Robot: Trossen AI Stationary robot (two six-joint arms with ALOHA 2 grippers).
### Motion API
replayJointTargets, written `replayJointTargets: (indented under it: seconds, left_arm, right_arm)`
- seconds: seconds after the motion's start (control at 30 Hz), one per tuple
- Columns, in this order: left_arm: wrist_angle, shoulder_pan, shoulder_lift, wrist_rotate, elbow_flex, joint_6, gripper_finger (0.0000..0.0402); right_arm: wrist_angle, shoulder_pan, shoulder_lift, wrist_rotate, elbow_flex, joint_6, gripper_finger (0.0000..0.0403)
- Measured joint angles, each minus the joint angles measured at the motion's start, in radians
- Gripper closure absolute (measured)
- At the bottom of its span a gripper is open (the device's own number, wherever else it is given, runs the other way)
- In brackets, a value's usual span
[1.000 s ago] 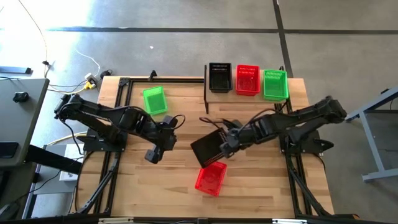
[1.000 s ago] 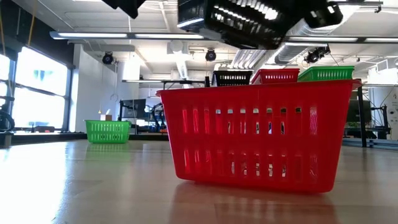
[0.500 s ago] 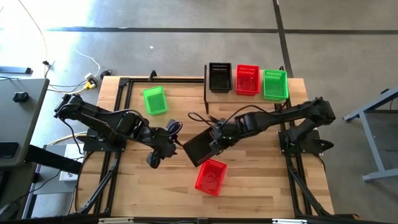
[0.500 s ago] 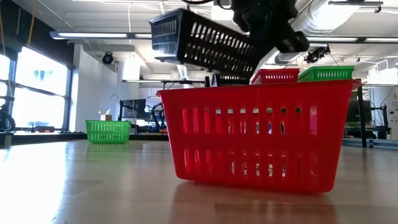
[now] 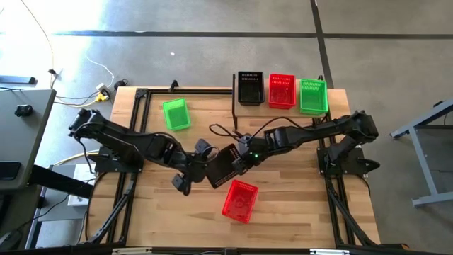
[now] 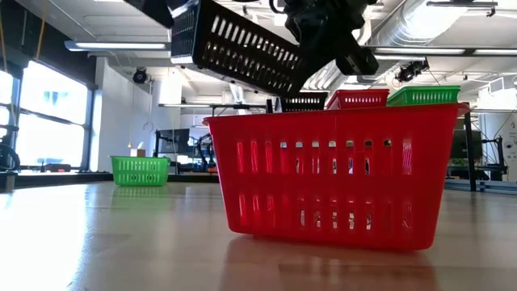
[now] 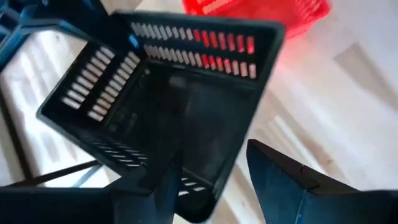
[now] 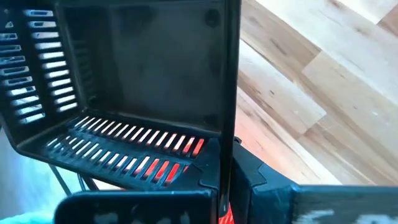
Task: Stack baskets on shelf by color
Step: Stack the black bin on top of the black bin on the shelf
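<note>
Baskets [image 5: 282,91] sat three on your shelf [image 5: 243,105]; right claw [image 5: 239,160] pinched a black basket [image 5: 222,167], left claw [image 5: 200,161] spread beside it.

Two dark jointed arms, black looping cables, dark angular fingers [image 7: 283,177]

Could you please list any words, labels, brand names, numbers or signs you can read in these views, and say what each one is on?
None: no readable text appears in any view.
The black basket held by the right end effector, the red basket and the green basket on the table show only perforations, no labels.
The baskets on the shelf are likewise unmarked.
Distant items in the room behind, in the low view, are too small to read.
</note>
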Motion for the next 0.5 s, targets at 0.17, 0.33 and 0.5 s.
replayJointTargets:
  seconds: [0.17, 0.33, 0.5]
  left_arm:
    - [-0.018, 0.000, 0.029, -0.042, 0.000, 0.000, 0.0234]
    - [-0.017, 0.000, 0.042, -0.042, 0.000, 0.001, 0.0247]
    - [-0.018, 0.000, 0.044, -0.037, 0.000, 0.001, 0.0307]
  right_arm:
    - [-0.010, 0.000, 0.000, -0.005, 0.011, 0.010, 0.0403]
    - [-0.050, 0.000, 0.000, 0.001, 0.059, -0.016, 0.0403]
    - [-0.086, 0.000, -0.002, 0.014, 0.095, -0.020, 0.0403]
